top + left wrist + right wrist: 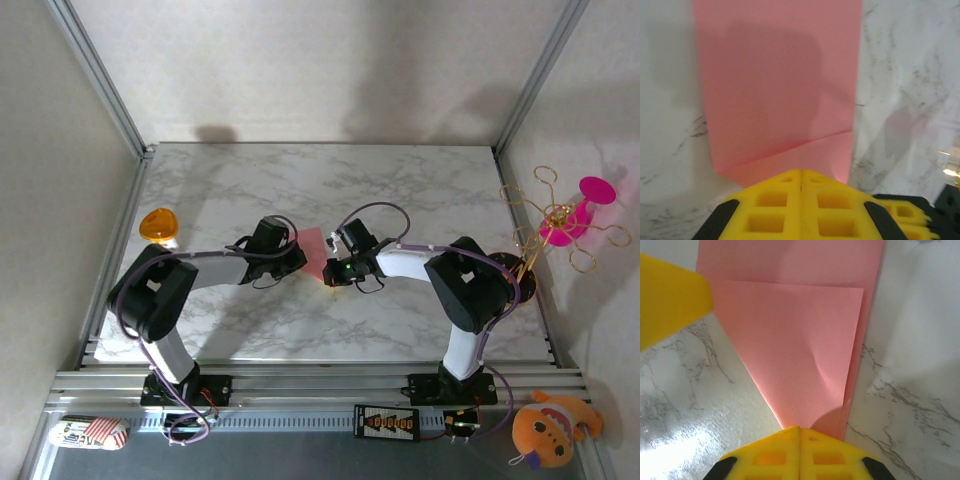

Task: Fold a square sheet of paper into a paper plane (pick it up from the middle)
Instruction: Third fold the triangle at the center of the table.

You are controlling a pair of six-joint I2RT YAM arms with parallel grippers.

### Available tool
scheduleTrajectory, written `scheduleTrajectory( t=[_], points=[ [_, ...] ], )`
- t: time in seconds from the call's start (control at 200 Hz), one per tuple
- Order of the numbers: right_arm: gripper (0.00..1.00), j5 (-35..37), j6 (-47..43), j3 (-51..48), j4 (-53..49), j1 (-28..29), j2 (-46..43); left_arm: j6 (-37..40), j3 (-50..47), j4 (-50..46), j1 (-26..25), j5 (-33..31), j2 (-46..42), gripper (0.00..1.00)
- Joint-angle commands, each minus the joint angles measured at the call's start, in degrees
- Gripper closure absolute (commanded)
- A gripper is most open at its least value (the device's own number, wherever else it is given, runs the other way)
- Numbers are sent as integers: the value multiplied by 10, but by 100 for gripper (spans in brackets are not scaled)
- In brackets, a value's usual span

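Mid-table | paper (pixel 312 250) | left gripper (pixel 801 172), right gripper (pixel 799 429) closed at opposite edges | marble (pixel 400 180) beyond

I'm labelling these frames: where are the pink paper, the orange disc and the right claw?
pink paper (pixel 780 75), left wrist view, middle of the sheet.
orange disc (pixel 158 225), top external view, its centre.
right claw (pixel 799 430), right wrist view, between its shut fingertips.

A high rear camera overlooks the whole table (pixel 400 190), while both wrist cameras (very close) share the paper (pixel 780 75).
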Motion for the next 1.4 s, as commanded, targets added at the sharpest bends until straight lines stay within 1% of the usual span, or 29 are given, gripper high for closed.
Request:
scheduleTrajectory(
  t=[0.0, 0.145, 0.335, 0.516, 0.646, 0.771, 0.906, 1.117, 1.397],
  points=[
    [92, 57, 2, -25, -77, -5, 22, -12, 13, -8, 1, -16, 18, 100],
    [92, 18, 2, -5, -40, -5, -6, -14, 23, -52, 1, -51, 36, 100],
    [91, -54, 38, 36, 38, -5, -29, -20, 28, -89, 1, -73, 47, 100],
    [95, -40, 42, 74, 20, -5, 23, -23, 38, -108, 0, -72, 63, 100],
    [96, -45, 48, 88, 17, -4, 51, -26, 43, -120, -2, -75, 70, 100],
    [97, -46, 53, 90, 19, -1, 65, -27, 46, -131, -3, -80, 74, 100],
    [97, -31, 53, 90, 13, -1, 76, -23, 49, -145, -4, -88, 76, 100],
    [97, -15, 42, 46, 1, -4, 66, -20, 48, -162, -5, -108, 81, 100],
    [96, -2, -10, -75, -29, -13, -30, -15, 53, -167, -4, -111, 86, 100]
  ],
)
